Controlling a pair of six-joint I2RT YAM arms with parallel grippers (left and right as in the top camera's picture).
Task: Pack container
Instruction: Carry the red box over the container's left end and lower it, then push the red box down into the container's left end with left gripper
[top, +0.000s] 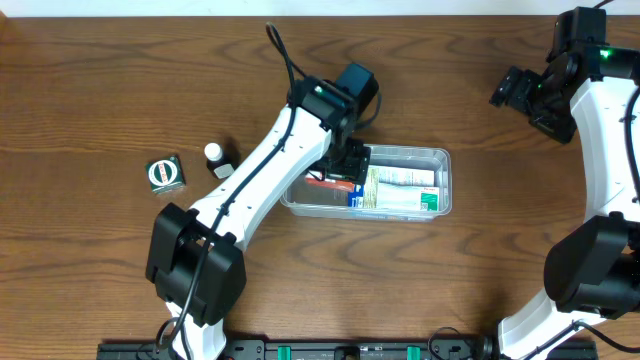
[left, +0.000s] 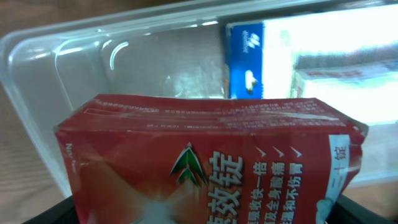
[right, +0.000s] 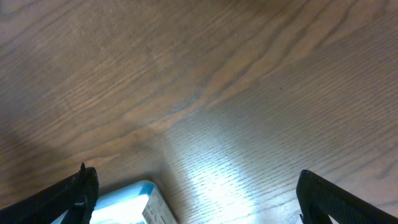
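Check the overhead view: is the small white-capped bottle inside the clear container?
No, the bottle sits on the table left of the container, beside a small green box.

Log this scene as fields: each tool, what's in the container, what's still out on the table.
left tool: shut on red box, at the container's left end
right tool: open, over the table, away from the container
in container: blue-and-white box, white-and-green box
on table: small green box, white-capped dark bottle, both left of container
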